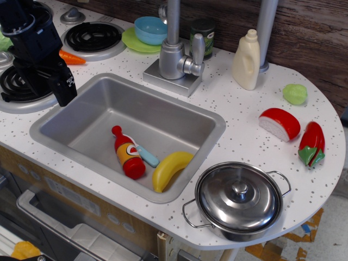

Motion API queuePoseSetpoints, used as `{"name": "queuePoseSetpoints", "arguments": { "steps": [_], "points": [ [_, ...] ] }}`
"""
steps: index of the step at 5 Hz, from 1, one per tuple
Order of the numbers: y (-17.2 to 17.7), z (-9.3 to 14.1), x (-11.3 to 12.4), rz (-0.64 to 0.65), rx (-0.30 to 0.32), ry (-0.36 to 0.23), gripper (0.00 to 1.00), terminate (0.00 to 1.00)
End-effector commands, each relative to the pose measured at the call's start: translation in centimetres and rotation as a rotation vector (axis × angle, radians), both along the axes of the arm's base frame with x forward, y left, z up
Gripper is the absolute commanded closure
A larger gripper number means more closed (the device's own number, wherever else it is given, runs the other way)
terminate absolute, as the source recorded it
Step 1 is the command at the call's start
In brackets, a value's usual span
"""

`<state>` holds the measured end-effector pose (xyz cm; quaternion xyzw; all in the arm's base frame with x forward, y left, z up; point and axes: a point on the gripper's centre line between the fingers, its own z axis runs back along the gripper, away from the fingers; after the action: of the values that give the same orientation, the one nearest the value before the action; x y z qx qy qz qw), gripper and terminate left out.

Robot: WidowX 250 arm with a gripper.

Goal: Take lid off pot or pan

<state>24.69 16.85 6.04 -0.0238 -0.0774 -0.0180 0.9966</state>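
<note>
The shiny steel lid (237, 197) with a small round knob (240, 188) sits closed on the small steel pot (235, 229) with two wire loop handles, at the front right of the counter. My black gripper (61, 87) hangs at the far left, above the left rim of the sink and the front stove burner, far from the pot. Its fingers point down; I cannot tell if they are open or shut. It holds nothing visible.
The grey sink basin (81, 117) holds a red-yellow bottle (128, 153), a blue item and a banana (168, 168). A faucet (174, 54), white bottle (246, 60), green can, blue bowl on a green plate, carrot, lettuce piece (295, 93), red-white wedge (279, 123) and red pepper (311, 143) stand around.
</note>
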Motion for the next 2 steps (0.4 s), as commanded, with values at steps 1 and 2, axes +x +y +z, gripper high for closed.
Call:
{"name": "queuePoseSetpoints", "arguments": {
  "steps": [1,2],
  "points": [
    [0.0,0.0,0.0,0.000,0.000,0.000,0.00,0.00],
    [-3.7,1.5,0.2,0.030,0.005,-0.007,0.00,0.00]
  ]
}}
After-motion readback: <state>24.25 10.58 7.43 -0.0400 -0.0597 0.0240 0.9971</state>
